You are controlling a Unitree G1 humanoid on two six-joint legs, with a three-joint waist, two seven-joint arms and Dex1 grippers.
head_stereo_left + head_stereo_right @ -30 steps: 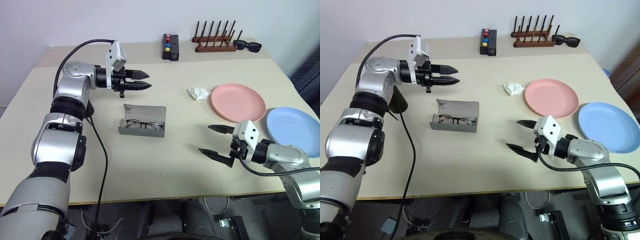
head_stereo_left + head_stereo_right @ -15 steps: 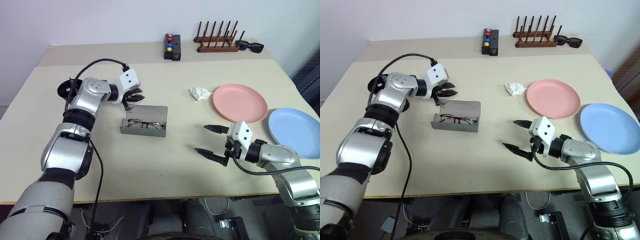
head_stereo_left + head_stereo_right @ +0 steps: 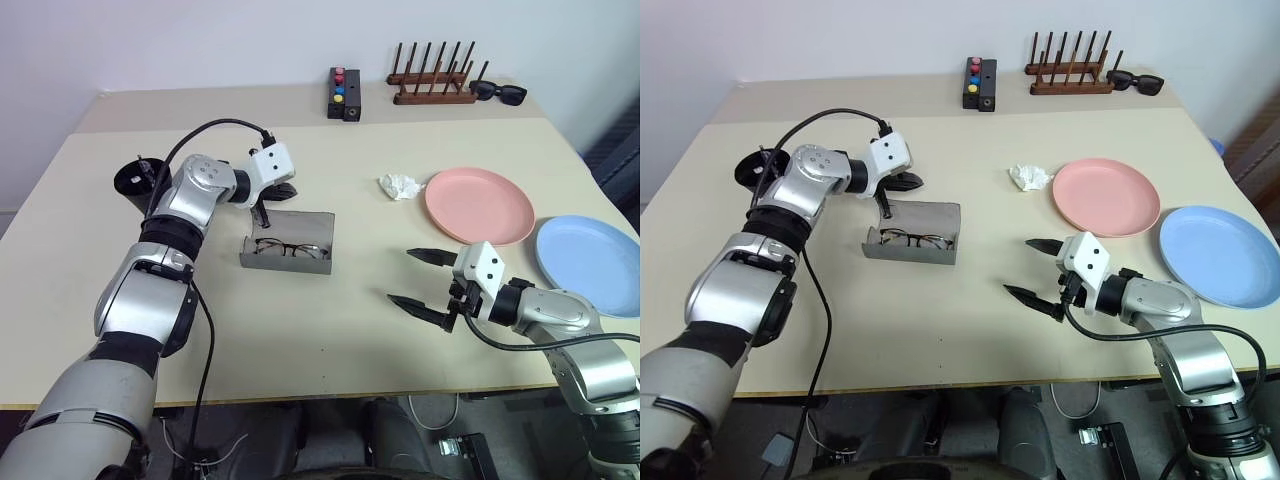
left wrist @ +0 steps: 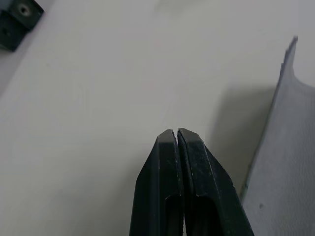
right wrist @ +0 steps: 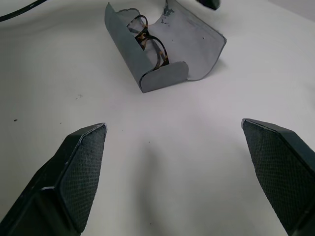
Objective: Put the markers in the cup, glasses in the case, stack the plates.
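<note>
On the beige surface (image 3: 330, 340), left of centre, the grey case (image 3: 288, 240) lies with its curved lid raised and the glasses (image 3: 290, 249) resting inside it. The left gripper (image 3: 277, 191) sits just behind the case's raised lid, its jaws clenched tip to tip with nothing between them; whether they touch the lid cannot be told. Farther left, near the surface's edge, stands the black cup (image 3: 133, 181). The right gripper (image 3: 421, 278) hovers over bare surface toward the near right, its jaws spread wide and empty, pointing toward the case. Beyond it lies the pink plate (image 3: 477, 205), with the blue plate (image 3: 590, 263) just beside it at the right edge, the two side by side rather than stacked. A crumpled white scrap (image 3: 398, 186) lies just left of the pink plate.
</note>
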